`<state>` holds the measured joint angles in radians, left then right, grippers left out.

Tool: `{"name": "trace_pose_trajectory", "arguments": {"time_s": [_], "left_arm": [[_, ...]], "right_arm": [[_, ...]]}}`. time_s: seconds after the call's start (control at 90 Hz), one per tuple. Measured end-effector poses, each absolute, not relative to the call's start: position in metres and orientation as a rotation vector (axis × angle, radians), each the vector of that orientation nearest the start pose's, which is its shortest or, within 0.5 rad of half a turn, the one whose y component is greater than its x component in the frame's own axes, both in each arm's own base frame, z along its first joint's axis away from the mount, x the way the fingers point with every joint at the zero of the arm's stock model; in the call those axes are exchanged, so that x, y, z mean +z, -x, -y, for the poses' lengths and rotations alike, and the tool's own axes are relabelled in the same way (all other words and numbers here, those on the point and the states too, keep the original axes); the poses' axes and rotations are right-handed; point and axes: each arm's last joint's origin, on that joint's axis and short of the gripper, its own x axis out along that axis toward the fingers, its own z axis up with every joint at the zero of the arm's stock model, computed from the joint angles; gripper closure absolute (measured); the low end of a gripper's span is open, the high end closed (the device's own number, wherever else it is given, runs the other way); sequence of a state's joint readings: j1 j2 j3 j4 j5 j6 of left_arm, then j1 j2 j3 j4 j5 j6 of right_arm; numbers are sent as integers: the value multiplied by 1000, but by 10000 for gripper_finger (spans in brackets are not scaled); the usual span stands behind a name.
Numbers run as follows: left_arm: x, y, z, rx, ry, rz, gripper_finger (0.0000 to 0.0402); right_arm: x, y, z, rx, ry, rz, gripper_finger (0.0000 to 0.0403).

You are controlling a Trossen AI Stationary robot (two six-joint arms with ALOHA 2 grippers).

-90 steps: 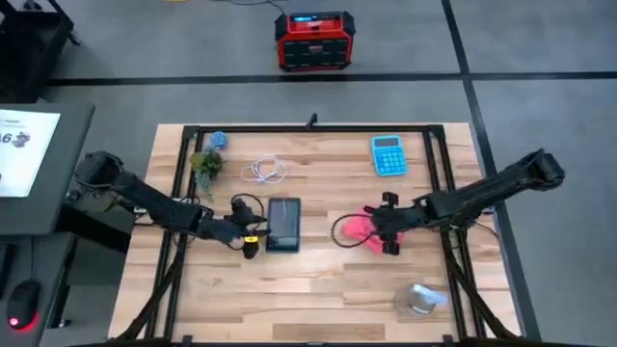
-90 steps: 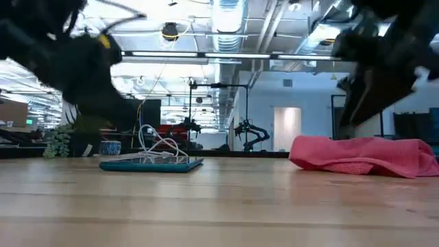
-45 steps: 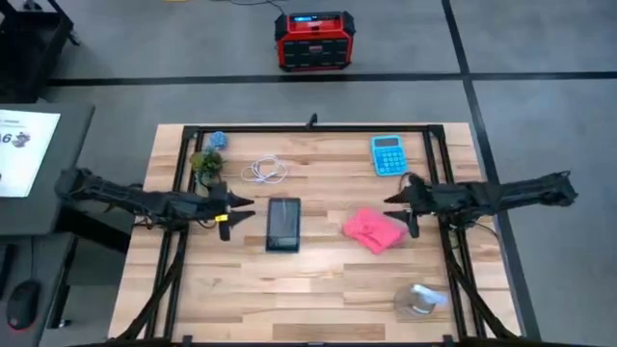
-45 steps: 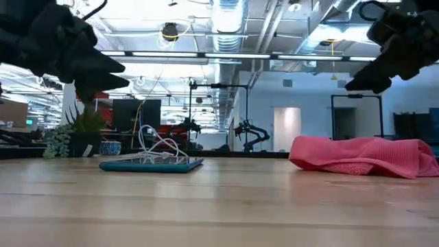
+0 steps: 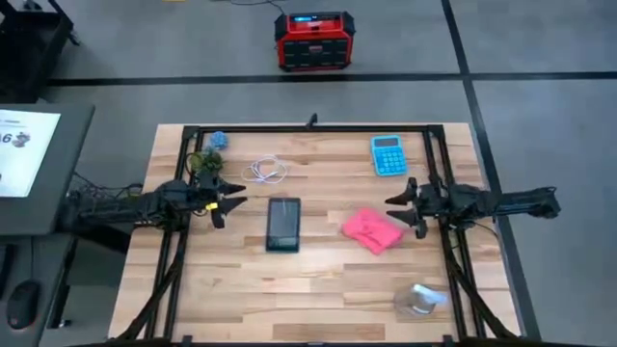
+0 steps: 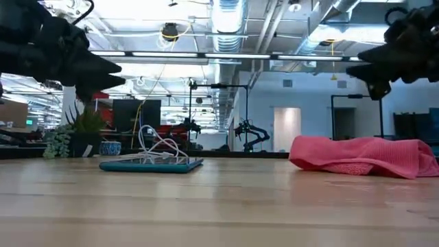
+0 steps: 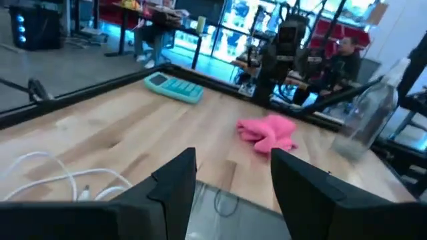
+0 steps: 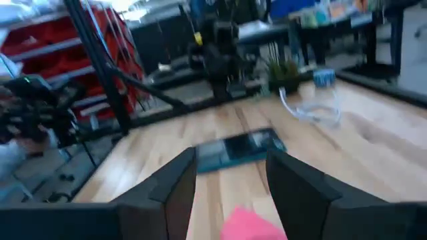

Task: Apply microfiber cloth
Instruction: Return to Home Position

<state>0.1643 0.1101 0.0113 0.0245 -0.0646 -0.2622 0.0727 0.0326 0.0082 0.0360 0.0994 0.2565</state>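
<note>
Retreating left hand (image 5: 229, 200), right hand (image 5: 397, 206), cloth (image 5: 372, 229) unmoved

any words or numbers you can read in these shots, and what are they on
"6": on the white sheet left of the table in the high view, cut off by the picture's edge; its smaller print is unreadable.
Blue calculator: keys and display too small to read.
Red box on the floor: lit display, unreadable.
Phone, pink cloth, spray bottle: no readable text.
</note>
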Motion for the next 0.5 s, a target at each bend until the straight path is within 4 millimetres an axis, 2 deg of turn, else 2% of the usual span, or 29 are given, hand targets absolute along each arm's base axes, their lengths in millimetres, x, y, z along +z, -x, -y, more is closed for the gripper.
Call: {"name": "trace_pose_trajectory", "arguments": {"time_s": [0.2,0.5], "left_arm": [[160,-101,-22,254,114,-62,233],[160,-102,-22,256,106,-70,233]], "right_arm": [[166,-100,-4,-32,-254,3,237],[166,-100,-4,-33,-254,8,237]]}}
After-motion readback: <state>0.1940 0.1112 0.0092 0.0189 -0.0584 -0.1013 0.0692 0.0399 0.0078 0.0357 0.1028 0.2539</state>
